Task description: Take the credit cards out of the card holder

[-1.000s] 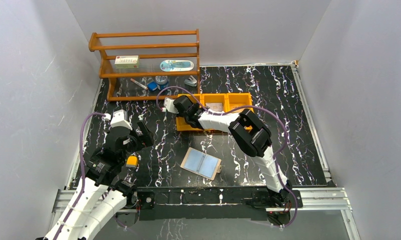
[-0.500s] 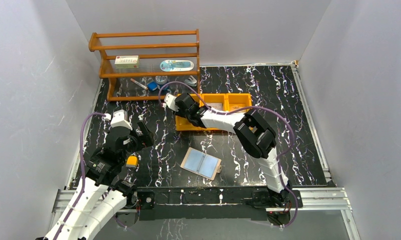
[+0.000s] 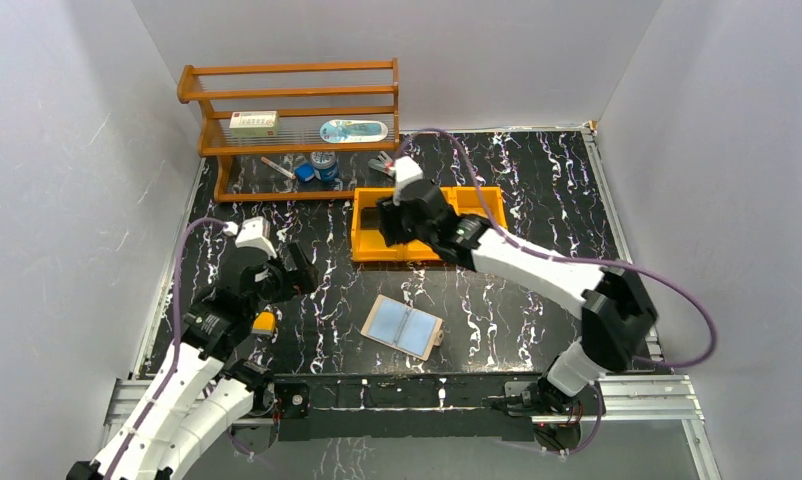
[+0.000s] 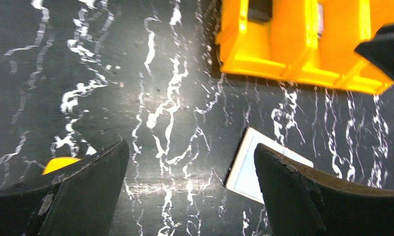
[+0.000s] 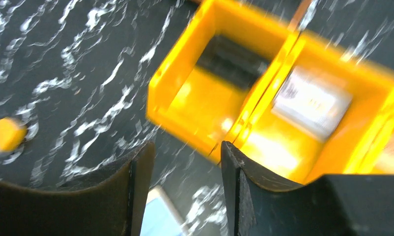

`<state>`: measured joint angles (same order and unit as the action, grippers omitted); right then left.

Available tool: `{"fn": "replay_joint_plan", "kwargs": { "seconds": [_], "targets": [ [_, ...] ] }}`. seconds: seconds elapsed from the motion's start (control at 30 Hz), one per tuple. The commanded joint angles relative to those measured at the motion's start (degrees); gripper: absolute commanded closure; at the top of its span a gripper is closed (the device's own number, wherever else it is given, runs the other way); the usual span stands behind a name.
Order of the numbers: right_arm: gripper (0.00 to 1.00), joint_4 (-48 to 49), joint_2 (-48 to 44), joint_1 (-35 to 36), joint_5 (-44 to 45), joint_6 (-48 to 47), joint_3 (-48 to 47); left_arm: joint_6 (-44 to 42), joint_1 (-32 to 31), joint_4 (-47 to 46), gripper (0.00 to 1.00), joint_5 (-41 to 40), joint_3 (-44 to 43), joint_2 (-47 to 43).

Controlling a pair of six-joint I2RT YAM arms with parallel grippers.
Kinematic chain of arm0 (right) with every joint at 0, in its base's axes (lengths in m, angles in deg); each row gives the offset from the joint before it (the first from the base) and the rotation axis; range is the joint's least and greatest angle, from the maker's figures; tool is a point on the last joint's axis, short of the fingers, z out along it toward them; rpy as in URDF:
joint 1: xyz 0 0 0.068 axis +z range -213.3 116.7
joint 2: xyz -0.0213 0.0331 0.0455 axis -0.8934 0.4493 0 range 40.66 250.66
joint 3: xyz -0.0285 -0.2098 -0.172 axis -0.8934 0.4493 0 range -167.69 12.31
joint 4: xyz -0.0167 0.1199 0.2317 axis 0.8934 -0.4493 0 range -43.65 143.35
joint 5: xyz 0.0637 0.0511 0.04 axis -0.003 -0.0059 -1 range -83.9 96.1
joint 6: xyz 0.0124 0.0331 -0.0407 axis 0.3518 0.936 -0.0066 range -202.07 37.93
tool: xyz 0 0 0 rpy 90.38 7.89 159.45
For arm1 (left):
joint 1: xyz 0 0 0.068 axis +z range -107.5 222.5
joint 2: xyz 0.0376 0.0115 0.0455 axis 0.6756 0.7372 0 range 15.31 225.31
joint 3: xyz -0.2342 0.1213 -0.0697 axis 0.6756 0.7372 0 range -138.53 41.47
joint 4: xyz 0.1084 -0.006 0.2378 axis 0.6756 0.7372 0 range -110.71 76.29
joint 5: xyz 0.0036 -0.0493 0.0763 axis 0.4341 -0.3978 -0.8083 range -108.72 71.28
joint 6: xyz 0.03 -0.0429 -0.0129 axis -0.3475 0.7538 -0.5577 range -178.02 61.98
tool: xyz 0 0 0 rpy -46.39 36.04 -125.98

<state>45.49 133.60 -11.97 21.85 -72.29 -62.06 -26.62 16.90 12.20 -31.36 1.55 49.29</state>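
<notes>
The tan card holder (image 3: 404, 327) lies spread open on the black mat, blue-clear sleeves up. It also shows in the left wrist view (image 4: 249, 169) and the right wrist view (image 5: 160, 216). A black card (image 5: 232, 59) lies in the left compartment of the orange tray (image 3: 365, 250), and a grey-silver card (image 5: 310, 101) lies in the middle one. My right gripper (image 3: 397, 232) hovers over the tray's front left part, open and empty (image 5: 187, 191). My left gripper (image 3: 299, 272) is open and empty above the mat, left of the holder (image 4: 192, 187).
A wooden rack (image 3: 292, 125) with small items stands at the back left. The orange tray (image 4: 293, 49) sits behind the holder. The right arm's elbow (image 3: 617, 310) reaches out to the right. White walls close in on both sides.
My right gripper has risen above the tray's left end, and its elbow has swung out to the right. My left gripper has shifted slightly right. The holder has not moved.
</notes>
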Motion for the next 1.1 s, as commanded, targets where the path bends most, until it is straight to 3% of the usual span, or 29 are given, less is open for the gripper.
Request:
{"fn": "replay_joint_plan", "kwargs": {
  "seconds": [0.0, 0.17, 0.23, 0.57, 1.07],
  "targets": [
    [0.42, -3.78, -8.02, -0.27, -9.06, 30.35, 14.14, -3.24, 0.25, -6.89, 0.02, 14.1, 1.81, 4.66],
    [0.49, -0.16, -14.01, -0.18, -16.4, 43.4, 26.86, 2.35, 0.13, -21.13, 0.1, 39.01, 4.02, 15.76],
    [0.51, 1.22, -15.44, 0.29, -18.32, 45.98, 30.07, 3.54, -0.69, -22.99, 0.12, 43.3, 4.3, 20.73],
    [0.51, 0.36, -19.02, 2.19, -18.53, 51.95, 37.2, 3.18, -13.1, -22.58, 0.12, 36.16, 3.16, 33.4],
    [0.51, -3.2, -18.86, 2.46, -15.62, 51.72, 40.11, -0.2, -15.5, -18.89, 0.12, 32.59, -0.79, 41.48]
  ]
}}
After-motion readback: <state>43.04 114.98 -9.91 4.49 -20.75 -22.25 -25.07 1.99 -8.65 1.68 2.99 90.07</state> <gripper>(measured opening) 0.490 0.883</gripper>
